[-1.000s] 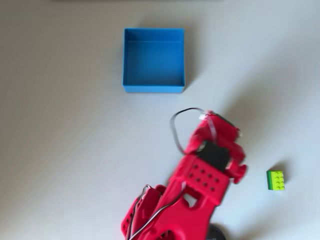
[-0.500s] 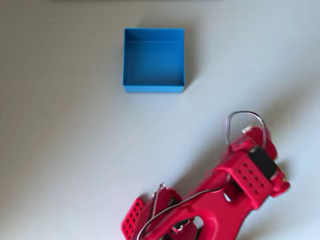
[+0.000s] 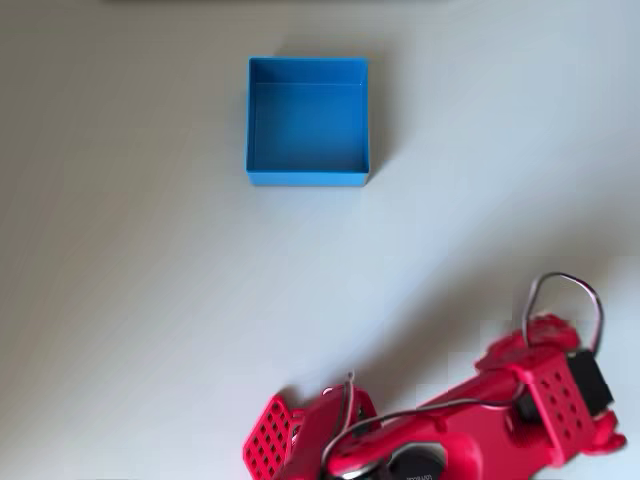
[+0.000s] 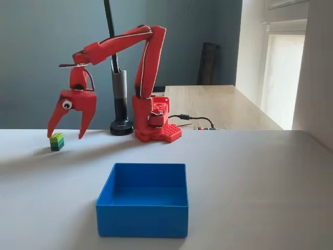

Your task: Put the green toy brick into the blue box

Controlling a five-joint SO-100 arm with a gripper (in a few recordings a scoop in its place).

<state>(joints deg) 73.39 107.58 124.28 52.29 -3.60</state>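
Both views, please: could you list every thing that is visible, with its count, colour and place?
blue box: one, bright blue, empty, on the white table near the camera in the fixed view; upper middle in the overhead view.
green toy brick: one, lime green over darker green, on the table at the left in the fixed view, below the gripper.
table: one, white, under everything.
black pole: one, upright on a round base behind the arm.
wooden table: one, light wood, behind.
arm: one, red.
gripper: one, red, open, fingers pointing down, above the brick.

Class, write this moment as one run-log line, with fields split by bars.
phase: reach | gripper: jaws open, above green toy brick, not touching | brick: on table | blue box: empty
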